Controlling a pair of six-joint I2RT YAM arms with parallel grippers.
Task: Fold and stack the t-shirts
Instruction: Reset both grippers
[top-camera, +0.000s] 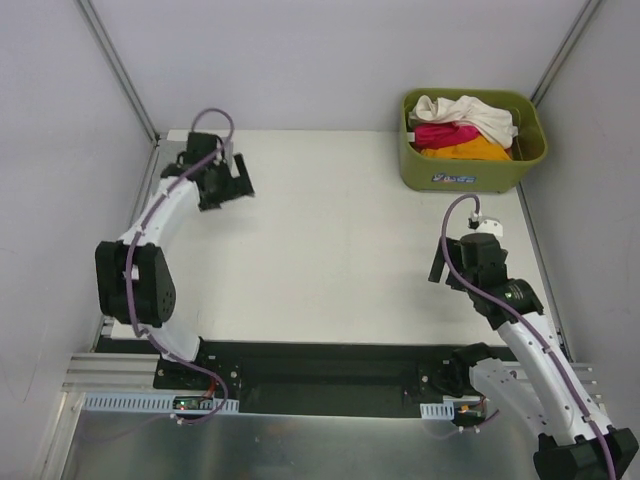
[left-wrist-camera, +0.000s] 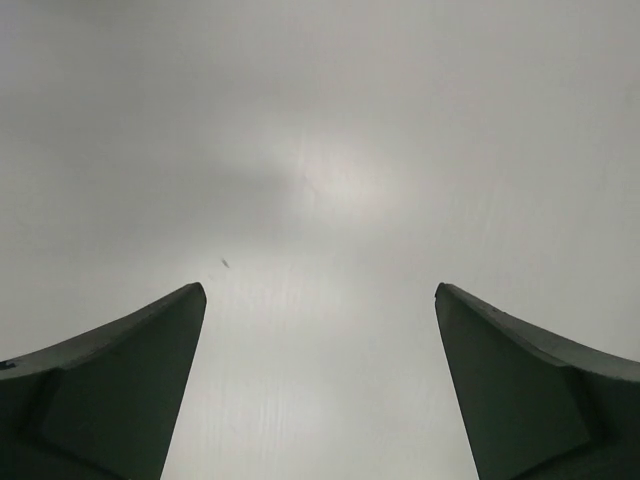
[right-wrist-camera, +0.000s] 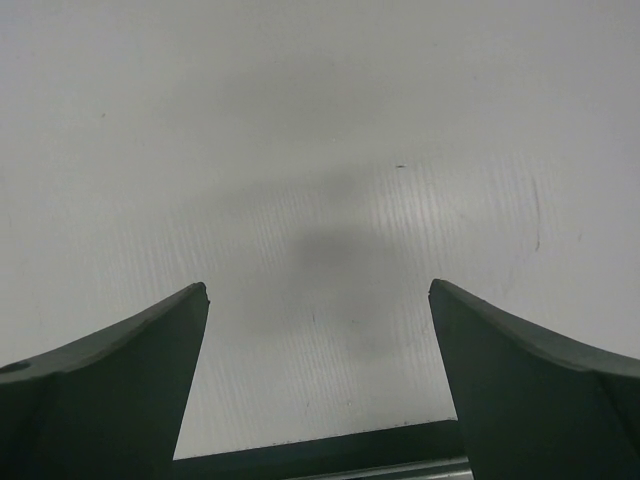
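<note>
Three t-shirts lie crumpled in the olive-green bin (top-camera: 520, 165) at the back right: a cream-white one (top-camera: 468, 112) on top, a magenta-pink one (top-camera: 443, 134) and an orange one (top-camera: 468, 152). The mid-grey t-shirt lies folded at the back left corner of the table, partly hidden behind my left arm. My left gripper (top-camera: 232, 185) is at the far left of the table, open and empty; its wrist view (left-wrist-camera: 320, 290) shows only bare white table between the fingers. My right gripper (top-camera: 445, 268) is near the right side, in front of the bin, open and empty; its wrist view (right-wrist-camera: 318, 288) also shows only bare table.
The white table (top-camera: 340, 240) is ringed by grey walls with metal posts at the back corners. A dark strip (right-wrist-camera: 320, 450) at the table's edge shows low in the right wrist view. The arm bases sit on a black rail (top-camera: 320, 380) at the near edge.
</note>
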